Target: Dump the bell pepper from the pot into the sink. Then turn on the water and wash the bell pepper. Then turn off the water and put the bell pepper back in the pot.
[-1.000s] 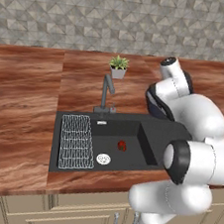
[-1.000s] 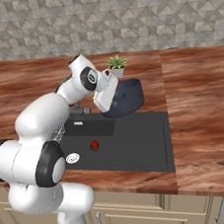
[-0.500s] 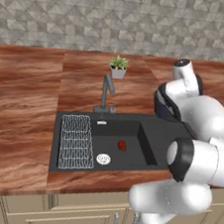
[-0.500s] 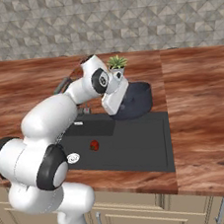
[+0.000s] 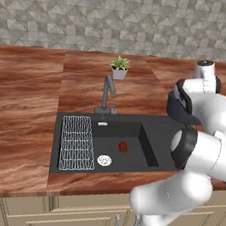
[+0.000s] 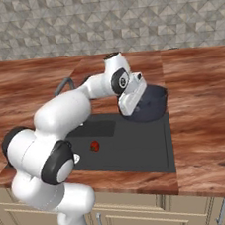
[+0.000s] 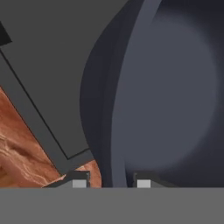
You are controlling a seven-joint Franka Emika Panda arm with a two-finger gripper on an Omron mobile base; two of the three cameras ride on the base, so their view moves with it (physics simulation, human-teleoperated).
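In the hand view the pincer (image 7: 108, 180) sits astride the rim of the pot (image 7: 175, 92), one fingertip (image 7: 79, 183) outside the wall and the other inside, closed on it as far as the tips show. Just beyond lies the flat black ledge of the sink (image 5: 157, 136), with the wooden bench (image 7: 17, 148) at its corner. The pot (image 6: 150, 102) looks empty and is held over the ledge at the basin's right end. The bell pepper (image 5: 122, 146) lies on the basin floor, near the round drain (image 5: 104, 160) and away from the wire rack (image 5: 76, 143). The step in hand seems to be parking the pot, so it should go down level on a flat spot clear of the basin before the grip loosens. Farther back stand the faucet (image 5: 106, 91), with no stream visible, and a small potted plant (image 5: 119, 67).
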